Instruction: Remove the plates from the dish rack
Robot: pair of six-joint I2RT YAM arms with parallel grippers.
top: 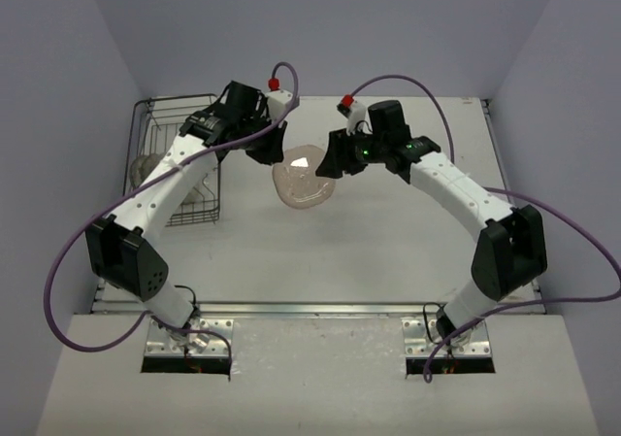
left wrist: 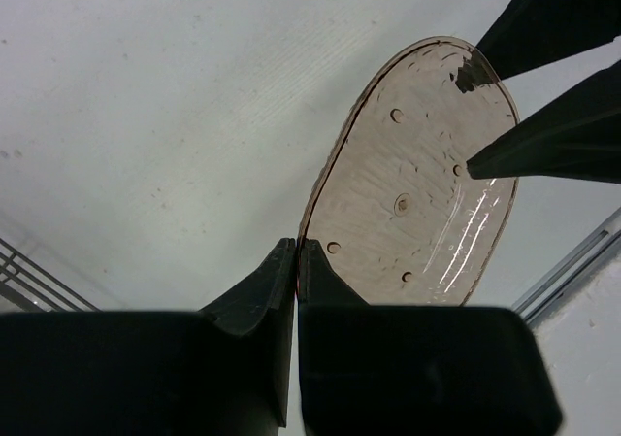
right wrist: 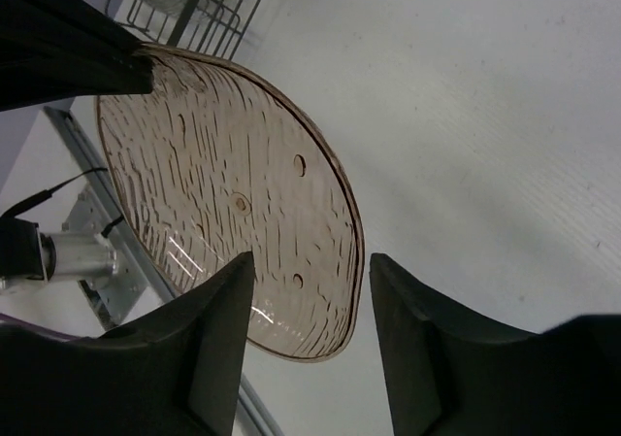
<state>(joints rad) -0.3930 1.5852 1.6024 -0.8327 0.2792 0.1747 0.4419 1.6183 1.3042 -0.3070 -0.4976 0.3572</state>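
A see-through pinkish-brown plate (top: 303,176) hangs on edge above the table's middle, between my two grippers. My left gripper (left wrist: 296,247) is shut on its near rim, fingers pinched tight on the edge (top: 272,152). In the right wrist view the plate (right wrist: 223,193) fills the left half, and my right gripper (right wrist: 310,259) stands open astride its opposite rim, with a gap showing on the outer side. The right fingers (left wrist: 543,145) show at the plate's far edge (left wrist: 417,184) in the left wrist view. The black wire dish rack (top: 180,106) stands at the far left.
A pale plate (top: 146,169) leans inside the rack, behind my left arm. The rack's wires (right wrist: 215,9) show at the top of the right wrist view. A metal rail (top: 320,309) runs along the table's near edge. Purple cables loop off both arms.
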